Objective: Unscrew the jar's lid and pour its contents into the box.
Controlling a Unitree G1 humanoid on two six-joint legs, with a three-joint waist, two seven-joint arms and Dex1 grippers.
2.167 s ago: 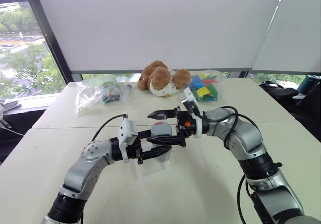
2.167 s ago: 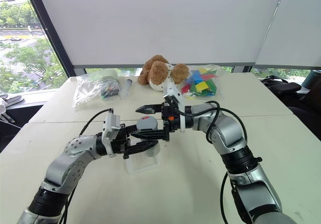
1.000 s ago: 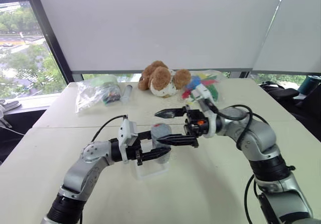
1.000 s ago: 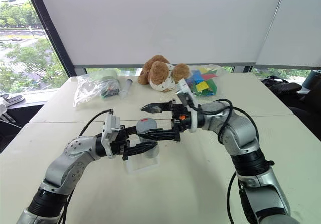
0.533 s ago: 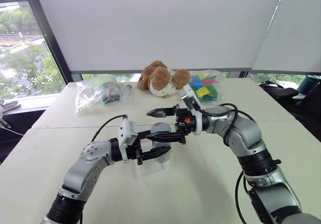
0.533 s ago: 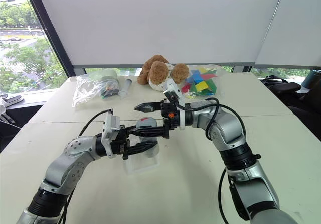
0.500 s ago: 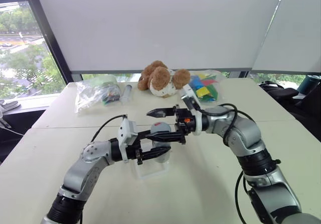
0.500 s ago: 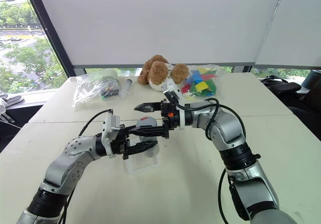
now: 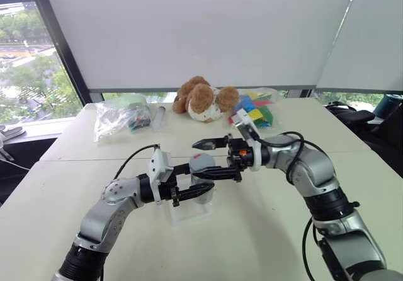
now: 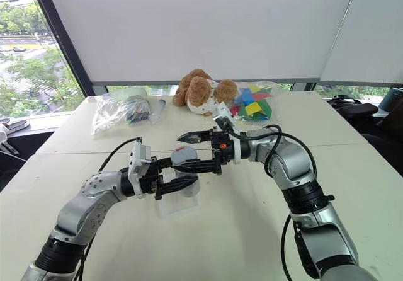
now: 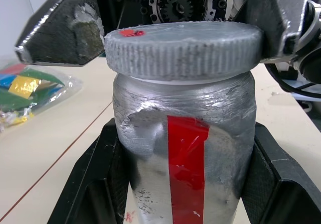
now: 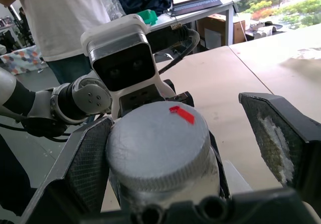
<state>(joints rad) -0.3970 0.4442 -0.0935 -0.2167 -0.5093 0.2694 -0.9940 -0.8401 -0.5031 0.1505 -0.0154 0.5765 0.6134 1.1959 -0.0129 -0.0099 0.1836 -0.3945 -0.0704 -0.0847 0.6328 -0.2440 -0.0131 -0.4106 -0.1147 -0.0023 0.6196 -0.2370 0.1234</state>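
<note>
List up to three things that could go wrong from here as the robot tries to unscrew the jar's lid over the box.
1. The right gripper is open around the lid, one finger nearer than the other; closing may nudge the jar.
2. The left gripper grips the jar's smooth body; it may spin when twisted.
3. The box below is small; contents could miss it.

Soft daylight comes through the window (image 9: 38,67) at the left and glows through the drawn blinds (image 9: 189,29), leaving the desk (image 9: 252,230) evenly bright with faint shadows (no harsh glare). Background in the wrist views stays fairly sharp.
</note>
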